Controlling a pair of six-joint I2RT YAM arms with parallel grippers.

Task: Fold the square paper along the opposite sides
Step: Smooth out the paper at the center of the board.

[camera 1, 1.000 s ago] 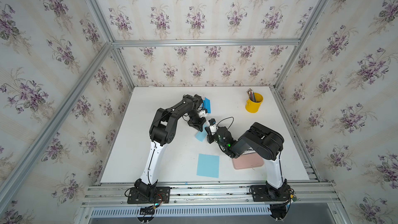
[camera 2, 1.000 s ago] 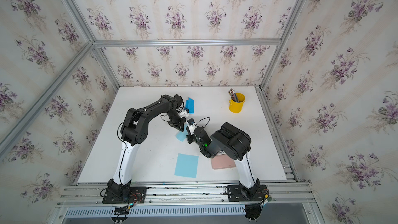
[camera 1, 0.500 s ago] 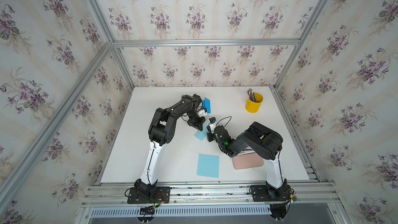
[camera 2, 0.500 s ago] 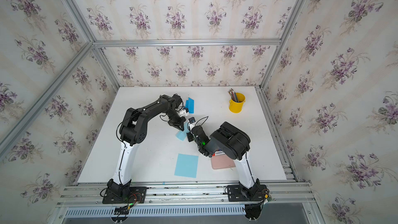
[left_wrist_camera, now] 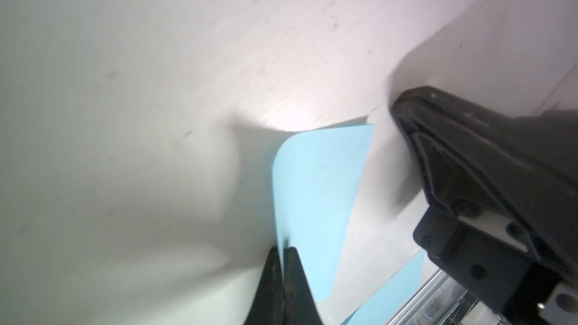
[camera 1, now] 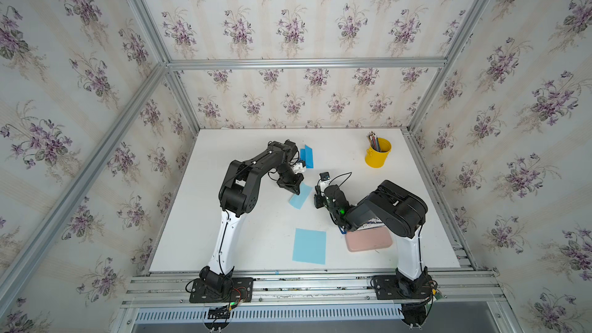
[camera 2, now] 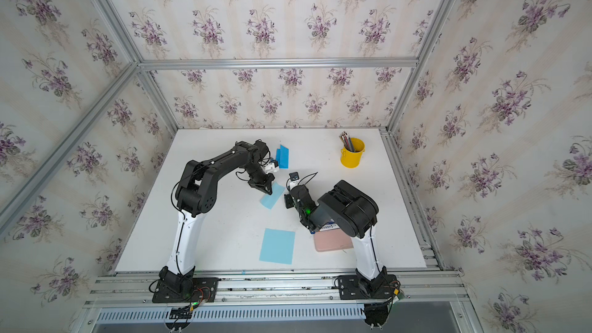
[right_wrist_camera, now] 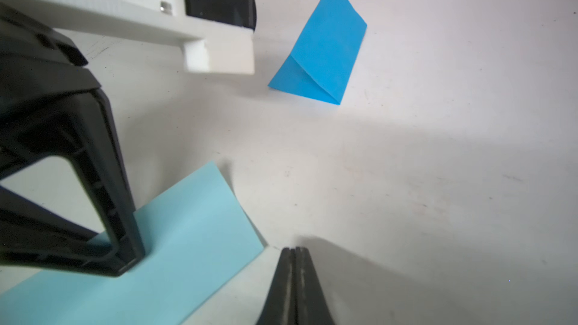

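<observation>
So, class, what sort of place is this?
Probably a robot test cell: a left arm and right arm bolted to a metal rail, and an aluminium frame holding wallpapered panels around a white table.

Left arm [camera 1: 238, 187], right arm [camera 1: 400, 209]: black upper links [camera 1: 259, 160], white lower links [camera 1: 224, 238], black cables [camera 1: 340, 175]. Green light [camera 1: 342, 211] behind right end effector [right_wrist_camera: 295, 250]. White bracket [right_wrist_camera: 219, 48] behind left end effector [left_wrist_camera: 283, 250].
</observation>
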